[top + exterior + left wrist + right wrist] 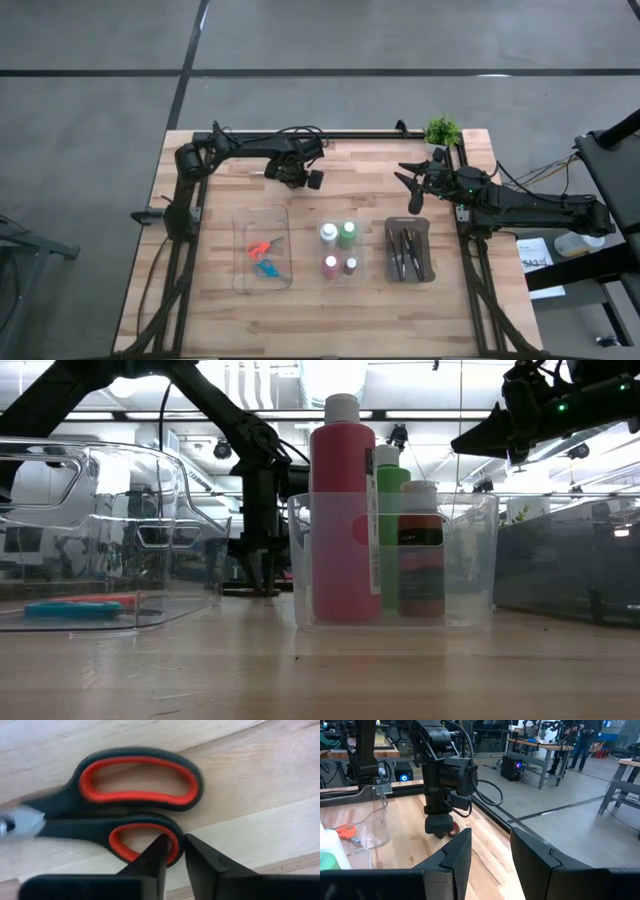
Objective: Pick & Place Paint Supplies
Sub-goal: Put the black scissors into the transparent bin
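Two left gripper (174, 851) fingers (150, 862), narrowly parted, straddle the smaller red-lined black loop of scissors (115, 802) flat on the wooden bench (260, 780); right gripper (490, 850) half-open, empty.

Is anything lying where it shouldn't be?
Yes: red-handled scissors lie flat on the bare table under the left gripper, while the other scissors sit in the clear tray.

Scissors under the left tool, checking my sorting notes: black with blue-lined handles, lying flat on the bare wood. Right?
Not quite: the scissors are black with red-lined handles, not blue, as the left wrist view shows. They do lie flat on the bare wood, under the left tool.
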You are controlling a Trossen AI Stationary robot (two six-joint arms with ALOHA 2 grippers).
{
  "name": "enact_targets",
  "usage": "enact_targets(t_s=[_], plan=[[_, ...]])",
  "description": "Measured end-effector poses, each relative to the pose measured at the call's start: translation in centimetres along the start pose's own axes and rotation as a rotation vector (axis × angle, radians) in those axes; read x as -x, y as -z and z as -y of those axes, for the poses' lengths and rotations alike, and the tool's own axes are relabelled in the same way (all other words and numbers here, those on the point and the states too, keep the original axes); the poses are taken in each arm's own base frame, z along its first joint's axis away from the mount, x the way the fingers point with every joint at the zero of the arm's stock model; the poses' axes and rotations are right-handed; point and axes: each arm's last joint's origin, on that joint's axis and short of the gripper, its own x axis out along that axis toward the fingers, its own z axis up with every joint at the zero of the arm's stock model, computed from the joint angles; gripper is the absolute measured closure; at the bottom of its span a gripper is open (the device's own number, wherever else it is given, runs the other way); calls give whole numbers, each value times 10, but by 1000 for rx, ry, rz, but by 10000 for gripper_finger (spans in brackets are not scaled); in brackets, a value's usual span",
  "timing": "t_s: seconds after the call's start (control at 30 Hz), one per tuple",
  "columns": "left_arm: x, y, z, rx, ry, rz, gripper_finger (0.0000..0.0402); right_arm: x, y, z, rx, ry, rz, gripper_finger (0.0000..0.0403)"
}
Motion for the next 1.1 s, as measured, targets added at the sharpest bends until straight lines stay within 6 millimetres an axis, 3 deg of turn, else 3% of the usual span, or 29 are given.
enact_targets(t_s=[0.2, 0.7, 1.1], plan=[[0, 0, 0, -19, 0, 1, 377, 0, 0, 0, 0, 0, 0, 272], [4, -1, 1, -23, 21, 13, 375, 0, 0, 0, 0, 0, 0, 272], [52, 8, 0, -39, 66, 118, 375, 0, 0, 0, 0, 0, 0, 272]])
